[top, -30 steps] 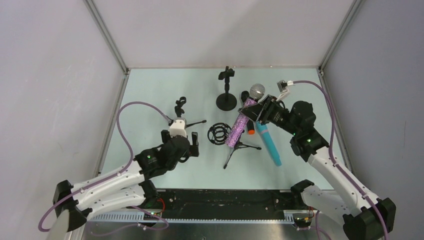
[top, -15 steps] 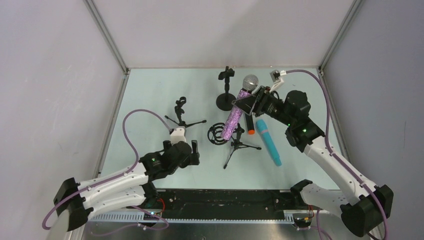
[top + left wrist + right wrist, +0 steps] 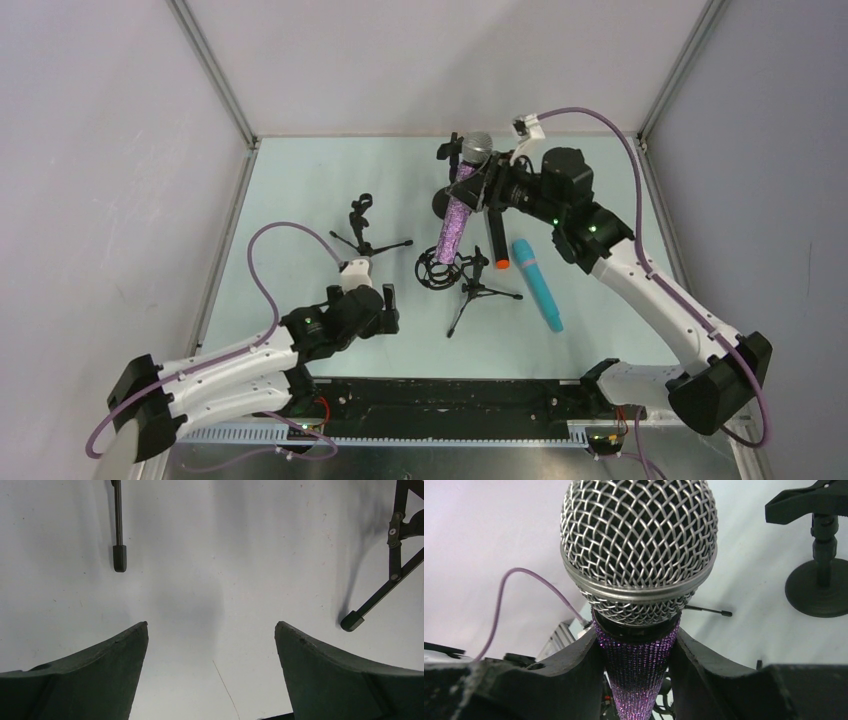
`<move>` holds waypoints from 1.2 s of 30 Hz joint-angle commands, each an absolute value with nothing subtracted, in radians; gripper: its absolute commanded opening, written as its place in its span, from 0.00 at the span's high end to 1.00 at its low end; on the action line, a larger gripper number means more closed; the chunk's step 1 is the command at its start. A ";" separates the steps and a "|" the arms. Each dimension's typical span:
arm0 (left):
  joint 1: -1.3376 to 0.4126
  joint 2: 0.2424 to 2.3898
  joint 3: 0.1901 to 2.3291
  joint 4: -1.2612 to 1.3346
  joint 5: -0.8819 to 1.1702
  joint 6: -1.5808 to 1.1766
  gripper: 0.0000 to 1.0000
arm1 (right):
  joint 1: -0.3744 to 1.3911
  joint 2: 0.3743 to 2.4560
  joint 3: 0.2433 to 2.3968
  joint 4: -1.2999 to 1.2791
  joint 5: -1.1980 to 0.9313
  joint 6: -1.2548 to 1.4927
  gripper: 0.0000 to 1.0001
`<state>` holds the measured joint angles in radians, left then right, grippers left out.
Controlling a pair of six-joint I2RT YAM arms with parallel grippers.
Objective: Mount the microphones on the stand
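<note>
Right gripper (image 3: 638, 655) carried purple mic (image 3: 450, 232) leftward, clamped on it; left gripper (image 3: 211, 630) wide apart, empty.

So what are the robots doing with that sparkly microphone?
The right gripper has clamped the glittery purple microphone just under its silver head and holds it tilted above the table, its tail end near the black ring mount. The left gripper is open and empty, hovering low over the table. The cyan microphone and the black one with the orange end lie flat on the table.
</note>
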<state>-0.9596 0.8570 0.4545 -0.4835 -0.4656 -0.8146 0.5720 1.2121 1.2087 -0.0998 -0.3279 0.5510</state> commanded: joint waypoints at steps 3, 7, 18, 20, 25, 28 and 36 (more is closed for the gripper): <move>-0.954 0.874 0.454 -0.472 -0.460 -0.842 0.00 | 0.662 1.268 1.379 -0.227 -0.176 0.384 1.00; -0.955 0.885 0.454 -0.473 -0.458 -0.842 0.00 | 0.734 1.290 1.416 -0.265 -0.047 0.290 1.00; -0.954 0.913 0.453 -0.472 -0.452 -0.844 0.00 | 0.905 1.300 1.424 -0.193 0.175 0.082 1.00; -0.954 0.914 0.453 -0.472 -0.450 -0.844 0.00 | 0.931 1.307 1.424 -0.173 0.202 0.042 1.00; -0.955 0.916 0.453 -0.470 -0.448 -0.841 0.00 | 1.001 1.328 1.422 -0.126 0.263 -0.043 1.00; -0.954 0.919 0.455 -0.471 -0.448 -0.838 0.00 | 1.035 1.338 1.422 -0.103 0.278 -0.074 1.00; -0.954 0.934 0.453 -0.471 -0.440 -0.841 0.00 | 1.078 1.355 1.391 -0.030 0.313 -0.114 1.00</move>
